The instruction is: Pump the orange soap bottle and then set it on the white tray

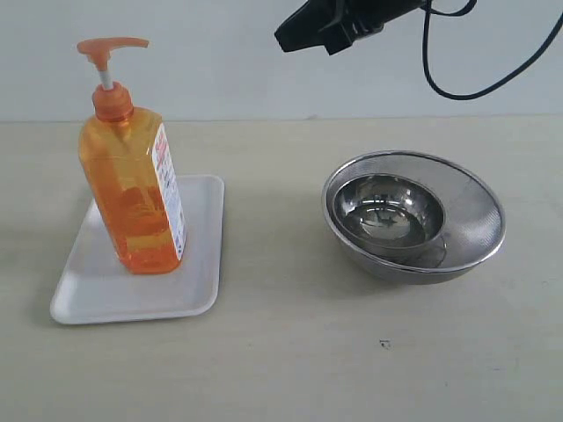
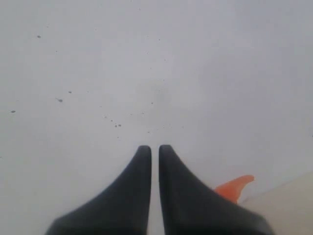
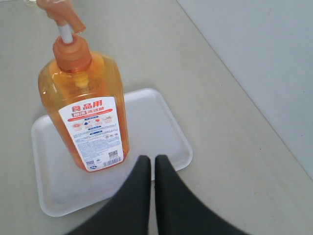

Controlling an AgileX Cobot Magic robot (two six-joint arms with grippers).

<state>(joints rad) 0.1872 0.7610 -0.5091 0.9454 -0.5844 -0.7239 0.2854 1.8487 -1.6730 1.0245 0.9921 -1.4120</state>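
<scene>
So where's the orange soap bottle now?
In the exterior view the orange soap bottle stands upright on the white tray at the left, apart from the steel mesh bowl on the right.

Print found on one item only: the white-and-orange label (image 3: 94, 131) on the orange soap bottle (image 3: 73, 88).

Right wrist view, label face-on:
- Headline in large red Chinese characters: 食品用.
- Just beneath, a red band with smaller white characters, too small to read with certainty.
- Row of small pictograms, then blocks of fine print, illegible.
- At the label's foot, a QR-type code (image 3: 113, 153) and a barcode (image 3: 114, 160), digits unreadable.

Exterior view: bottle at 9 o'clock of the scene, label on its 3 o'clock face, seen nearly edge-on, so only red smudges show.
</scene>
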